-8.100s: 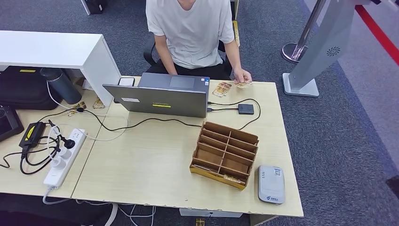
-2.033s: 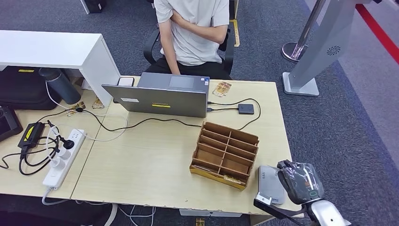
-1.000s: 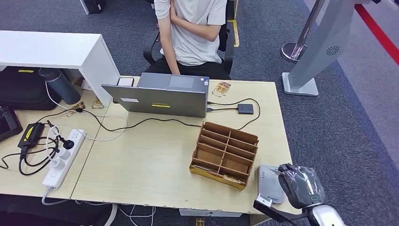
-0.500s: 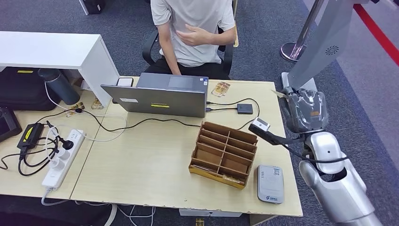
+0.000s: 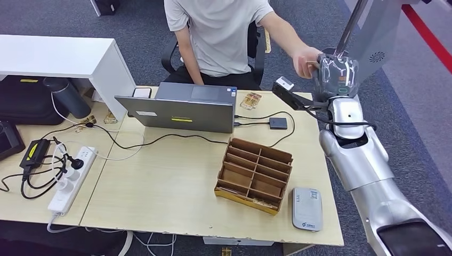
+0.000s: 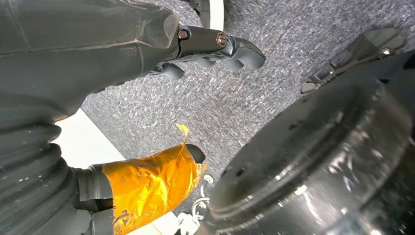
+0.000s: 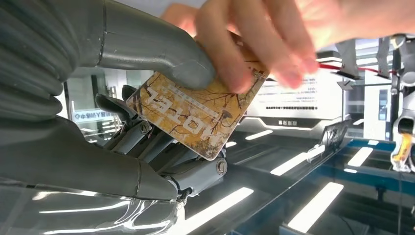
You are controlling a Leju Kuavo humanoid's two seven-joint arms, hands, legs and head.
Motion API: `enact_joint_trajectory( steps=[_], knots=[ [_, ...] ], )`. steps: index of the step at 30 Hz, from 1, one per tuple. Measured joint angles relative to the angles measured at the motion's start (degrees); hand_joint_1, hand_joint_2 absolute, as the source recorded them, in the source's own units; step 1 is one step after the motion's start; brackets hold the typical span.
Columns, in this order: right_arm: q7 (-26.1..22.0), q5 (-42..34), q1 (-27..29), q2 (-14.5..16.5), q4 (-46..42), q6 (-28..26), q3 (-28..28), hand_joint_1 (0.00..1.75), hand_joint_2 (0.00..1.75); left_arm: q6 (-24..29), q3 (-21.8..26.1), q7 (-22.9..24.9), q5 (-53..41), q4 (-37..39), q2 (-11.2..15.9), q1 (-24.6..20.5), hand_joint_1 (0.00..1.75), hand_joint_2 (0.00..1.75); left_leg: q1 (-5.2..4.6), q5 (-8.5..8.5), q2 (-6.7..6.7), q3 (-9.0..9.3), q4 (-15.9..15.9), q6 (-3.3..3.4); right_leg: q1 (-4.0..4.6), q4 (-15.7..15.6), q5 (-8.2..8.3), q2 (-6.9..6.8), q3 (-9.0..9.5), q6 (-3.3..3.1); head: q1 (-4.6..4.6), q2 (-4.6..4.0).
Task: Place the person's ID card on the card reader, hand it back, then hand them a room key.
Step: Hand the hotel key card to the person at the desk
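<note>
Nearest on the worktop (image 5: pixel 176 192), at its near right corner, lies the grey card reader (image 5: pixel 307 208), flat and bare, with a small label on its face too fine to read. Just left of it sits the brown cardboard card organiser (image 5: pixel 254 174), one card lying in its nearest slot. Farther back stand the open laptop (image 5: pixel 184 109) and a small black box (image 5: pixel 278 123) on a cable, with another patterned card (image 5: pixel 251 100) at the far edge.

Beyond the far right corner, the right hand (image 5: pixel 333 72) is raised well above the worktop and holds the card (image 7: pixel 200 112), pinched between its thumb and its darker fingers. The card is tan with a branch pattern, and the word "HOTEL" is printed along its short side. The person's hand (image 5: pixel 305 57) meets it there, fingertips already on the card's free end, so the card lies between the two hands, its long axis running from the robot's palm toward the person.

My guess is the next move is simply a release by the thumb.

The left hand (image 6: pixel 147 73) hangs low over the carpet, fingers loosely apart, holding nothing.
</note>
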Motion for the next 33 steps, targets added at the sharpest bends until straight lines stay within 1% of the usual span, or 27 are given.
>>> enact_joint_trajectory(
  steps=[9, 13, 18, 22, 27, 33],
  knots=[
    [0.1, 0.1, -1.2, 1.4, 4.5, 0.2, 0.7, 1.75, 1.75, 0.0, -0.4, 0.0, 0.0, 0.0, -0.2, -0.1, 0.00, 1.75, 0.00, 0.00, -0.23, -0.09, 0.0, 0.00, 0.00, 0.0, -0.02, -0.21, -0.03, -0.01, 0.00, 0.00],
    [0.4, -0.1, -1.5, 1.9, 6.3, 1.1, 0.8, 0.00, 1.75, 0.4, -0.4, 0.3, 0.0, 0.0, -0.4, -0.1, 0.00, 1.75, 0.00, -0.01, -0.29, -0.13, 0.0, 0.00, 0.00, 0.0, -0.05, -0.29, -0.06, -0.04, 0.00, 0.00],
    [-1.3, -1.1, -1.4, 2.1, 8.1, -1.4, 0.8, 0.00, 1.75, 2.9, -0.5, 2.7, 0.0, 0.0, -2.3, -0.3, 0.00, 1.75, -0.01, -0.02, -0.25, -0.13, 0.0, 0.01, 0.00, 0.0, -0.05, -0.26, -0.08, -0.04, 0.01, 0.00],
    [-2.5, -1.5, 0.5, 1.8, 6.9, -3.5, 0.7, 0.00, 1.75, 2.2, -1.0, 1.4, -0.4, -0.1, -2.0, -0.2, 0.00, 1.75, -0.01, -0.02, -0.22, -0.10, 0.0, 0.01, 0.00, -0.1, -0.05, -0.23, -0.08, -0.04, 0.01, 0.00],
    [-4.9, -3.1, 6.5, 0.1, -0.8, -5.9, 0.0, 0.00, 1.75, 1.9, -1.0, 0.6, 0.0, -0.1, -1.3, 0.3, 0.00, 1.75, 0.01, -0.02, -0.22, -0.09, 0.0, 0.01, 0.02, -0.1, -0.05, -0.23, -0.08, -0.04, -0.01, 0.00],
    [-7.0, -3.6, 13.3, -2.5, -11.3, -6.8, -1.5, 0.00, 1.75, 2.2, -1.0, 0.2, 0.3, -0.1, -0.8, 1.0, 0.00, 1.75, 0.01, -0.03, -0.21, -0.11, 0.0, 0.01, 0.02, -0.1, -0.06, -0.22, -0.09, -0.04, 0.00, 0.00]
  ],
)
